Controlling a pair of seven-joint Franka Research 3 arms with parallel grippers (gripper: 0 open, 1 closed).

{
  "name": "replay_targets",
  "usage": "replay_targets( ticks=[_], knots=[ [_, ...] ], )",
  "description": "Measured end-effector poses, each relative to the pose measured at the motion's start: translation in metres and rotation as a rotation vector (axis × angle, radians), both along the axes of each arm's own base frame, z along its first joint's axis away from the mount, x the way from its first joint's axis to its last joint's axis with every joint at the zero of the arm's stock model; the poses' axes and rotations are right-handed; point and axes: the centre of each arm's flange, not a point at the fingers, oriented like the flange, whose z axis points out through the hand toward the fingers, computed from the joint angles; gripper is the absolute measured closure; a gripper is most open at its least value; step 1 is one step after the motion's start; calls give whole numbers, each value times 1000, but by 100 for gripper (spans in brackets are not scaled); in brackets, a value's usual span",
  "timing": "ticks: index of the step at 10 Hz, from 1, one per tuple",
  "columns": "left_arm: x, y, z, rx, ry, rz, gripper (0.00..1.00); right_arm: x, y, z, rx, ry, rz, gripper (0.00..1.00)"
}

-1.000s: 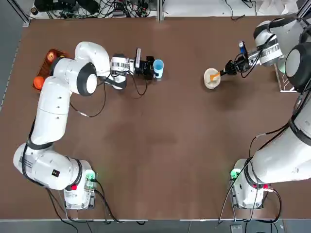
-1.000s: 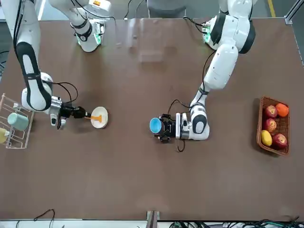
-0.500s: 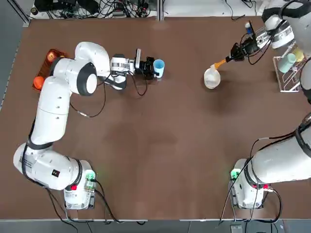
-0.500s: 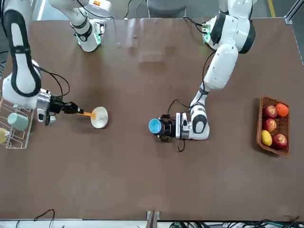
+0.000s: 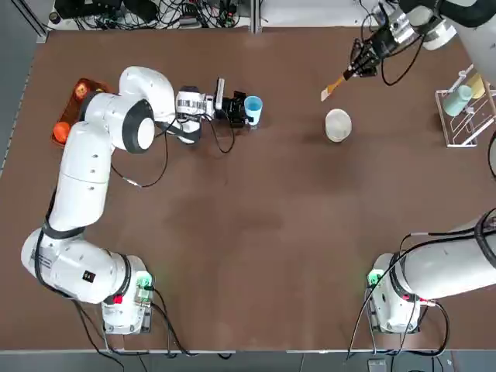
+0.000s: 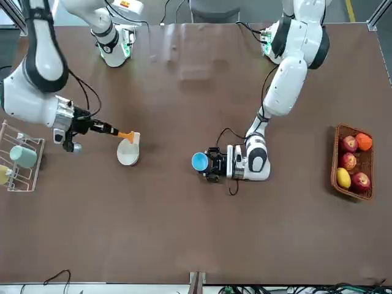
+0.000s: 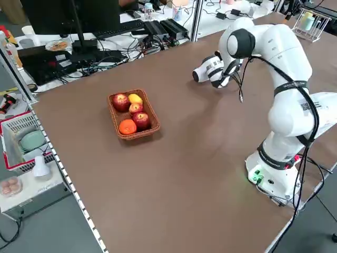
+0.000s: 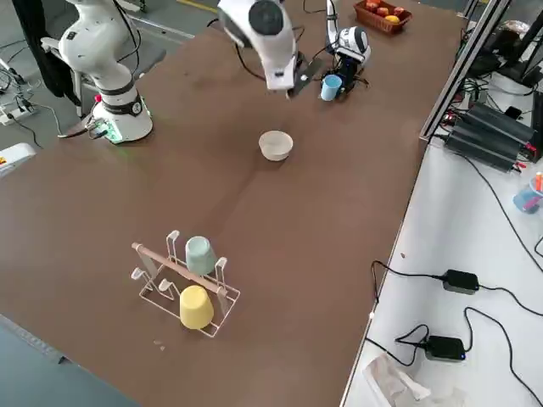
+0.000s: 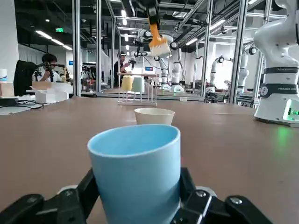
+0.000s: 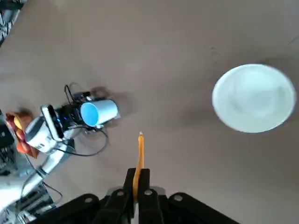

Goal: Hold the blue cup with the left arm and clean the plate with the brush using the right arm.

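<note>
The brown tabletop (image 5: 256,232) fills the overhead view, ringed by cables, a monitor and metal framing; a person stands far back in the left wrist view. The right arm (image 6: 37,67) is cut off at the frame edges, its gripper (image 5: 364,60) raised near the far edge, jaws pinched on the brush (image 5: 334,87), whose bristles are hard to make out from above. The left arm (image 5: 93,163) lies low, its gripper (image 5: 242,111) clamped on the upright blue cup (image 5: 253,108), fingers mostly hidden behind it. The plate (image 5: 338,125) sits apart, right of the cup. A fruit basket (image 6: 351,162) is at the left edge, a cup rack (image 8: 182,284) at the right
</note>
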Motion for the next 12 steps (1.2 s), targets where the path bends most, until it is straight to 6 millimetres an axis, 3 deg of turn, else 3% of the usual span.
replay_targets(
  ticks=[1,3,6,9,12],
  knots=[
    [-2,0,2,1,-6,-5,27,3,36,17,-20,-1,-57,95],
    [-7,2,5,3,-27,-16,27,-4,109,29,-48,-48,-148,95],
    [-10,2,6,-1,-58,-20,27,-35,201,21,-187,-96,-174,95],
    [-10,1,6,-11,-73,-25,26,-53,269,-4,-286,-95,-204,95],
    [-15,-2,4,-15,-65,-33,25,-51,311,3,-274,-97,-238,95]
  ],
)
